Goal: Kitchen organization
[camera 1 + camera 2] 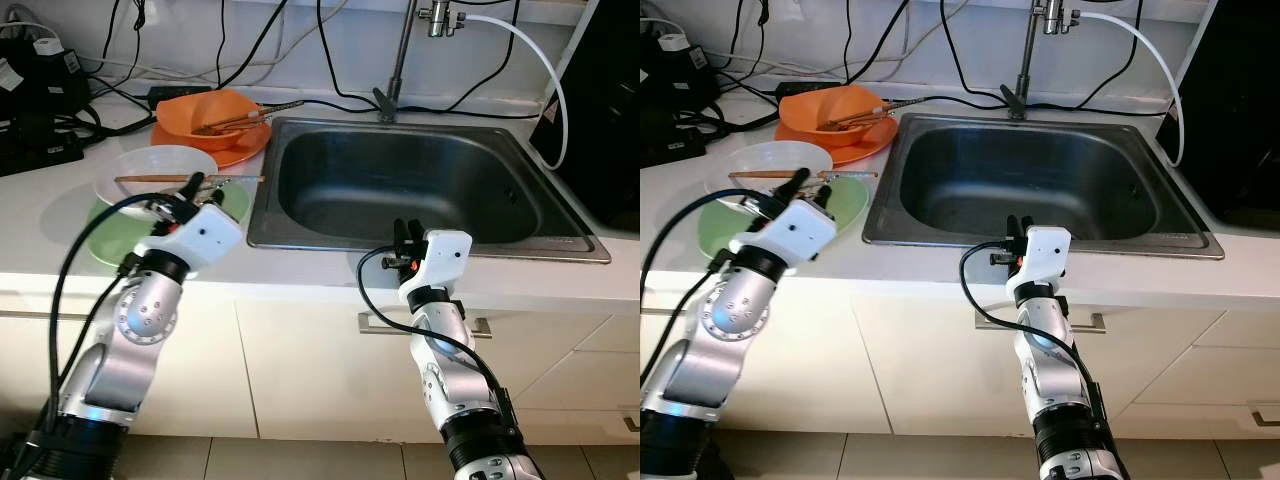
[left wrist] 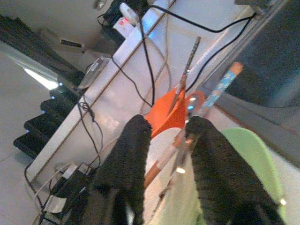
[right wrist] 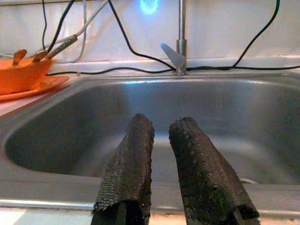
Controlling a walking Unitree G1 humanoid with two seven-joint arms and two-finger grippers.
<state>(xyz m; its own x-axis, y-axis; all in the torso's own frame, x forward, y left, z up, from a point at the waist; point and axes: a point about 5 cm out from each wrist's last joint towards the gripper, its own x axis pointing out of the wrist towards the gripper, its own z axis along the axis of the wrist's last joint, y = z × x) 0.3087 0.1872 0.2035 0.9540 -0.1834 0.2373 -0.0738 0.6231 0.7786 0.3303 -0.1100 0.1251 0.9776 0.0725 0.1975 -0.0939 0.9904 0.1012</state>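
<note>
My left gripper (image 1: 190,190) hovers low over a white plate (image 1: 150,160) that rests partly on a green plate (image 1: 110,240). It is open, and in the left wrist view the wooden chopsticks (image 2: 159,168) lying on the white plate run through the gap between its fingers (image 2: 133,145). Behind stands an orange bowl (image 1: 205,108) on an orange plate (image 1: 240,150), holding more chopsticks (image 1: 245,118). My right gripper (image 1: 407,232) sits at the front rim of the steel sink (image 1: 300,240), pointing into the basin, shut with nothing in it.
The faucet (image 1: 400,60) rises behind the sink with a white hose (image 1: 540,60) looping right. Black cables and power adapters (image 1: 40,100) crowd the back left of the counter. A black appliance (image 1: 600,110) stands on the right. Cabinet drawers lie below the counter edge.
</note>
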